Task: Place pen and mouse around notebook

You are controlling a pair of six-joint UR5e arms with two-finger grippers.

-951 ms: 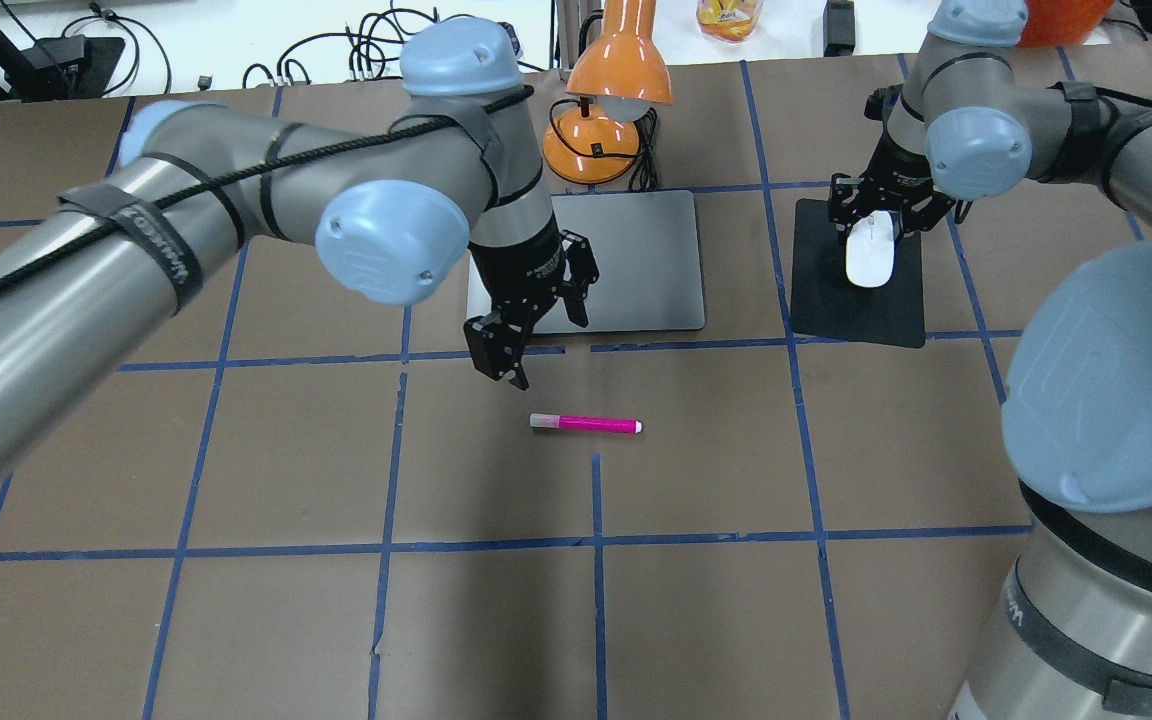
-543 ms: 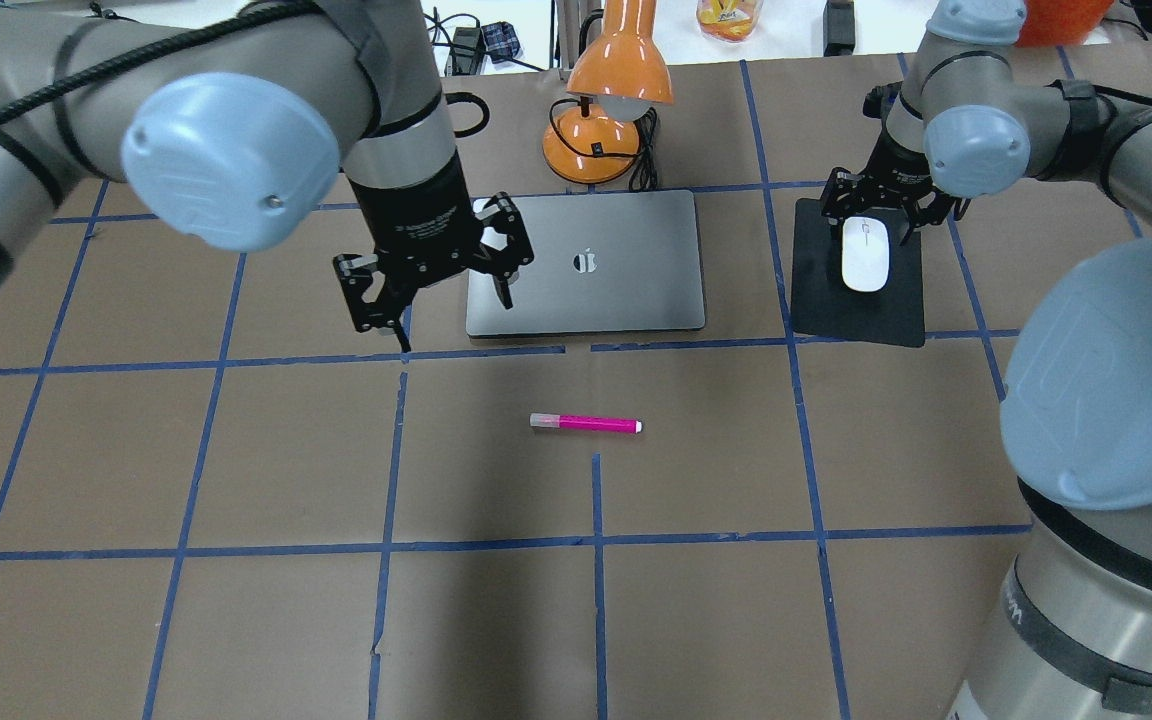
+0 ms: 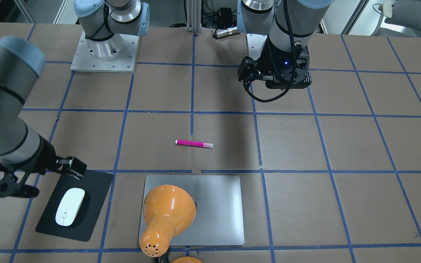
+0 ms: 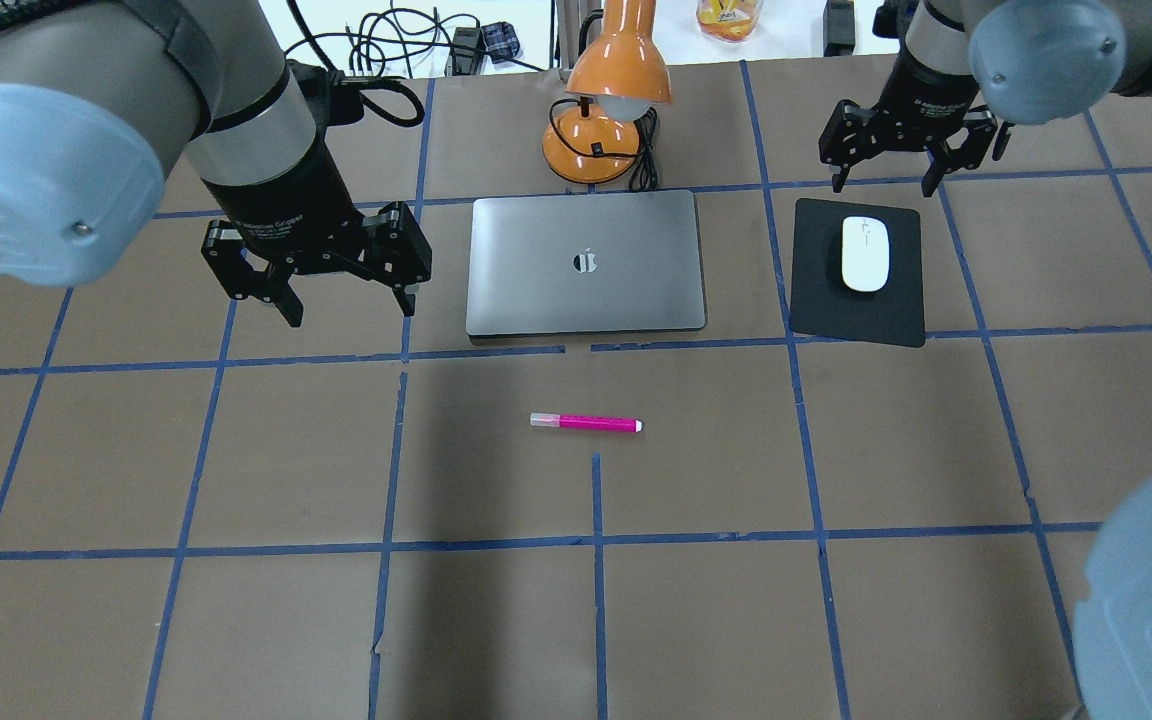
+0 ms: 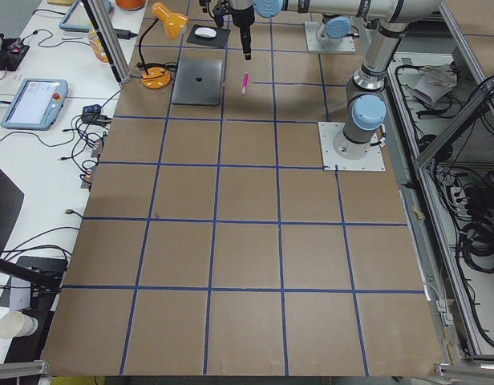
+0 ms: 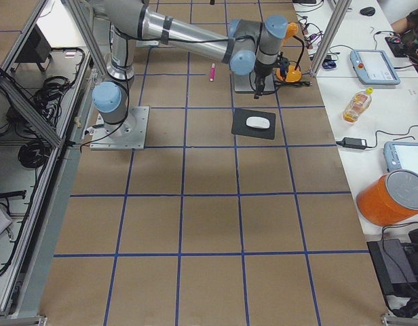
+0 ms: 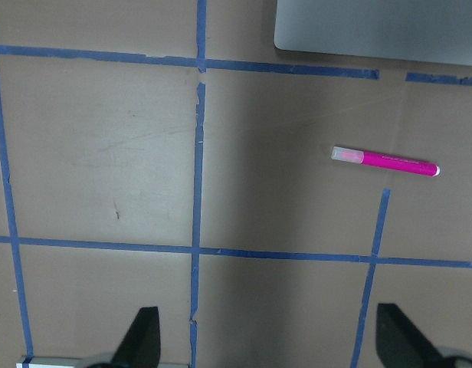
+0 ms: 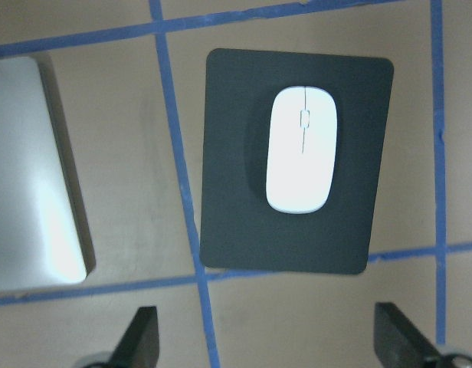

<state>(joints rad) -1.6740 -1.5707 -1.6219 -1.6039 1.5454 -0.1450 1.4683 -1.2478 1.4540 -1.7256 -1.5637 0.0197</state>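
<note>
The pink pen (image 4: 586,423) lies flat on the brown table, a little in front of the silver notebook (image 4: 536,280). The white mouse (image 4: 865,253) rests on a black mat (image 4: 856,312) to the notebook's right. My left gripper (image 4: 348,310) hangs open and empty in the air left of the notebook. In its wrist view the pen (image 7: 385,161) is ahead and to the right, with the notebook's corner (image 7: 381,31) above it. My right gripper (image 4: 886,185) is open and empty high above the mat, and its wrist view looks down on the mouse (image 8: 301,149).
An orange desk lamp (image 4: 604,110) stands just behind the notebook, its shade leaning over the lid's far edge. Blue tape lines grid the brown table. Cables and a bottle lie on the white bench beyond the table's far edge.
My left gripper has swung left, from just above the pen to the notebook's left side. My right gripper, which straddled the mouse, has lifted high above the mat. Pen and mouse stayed put.
</note>
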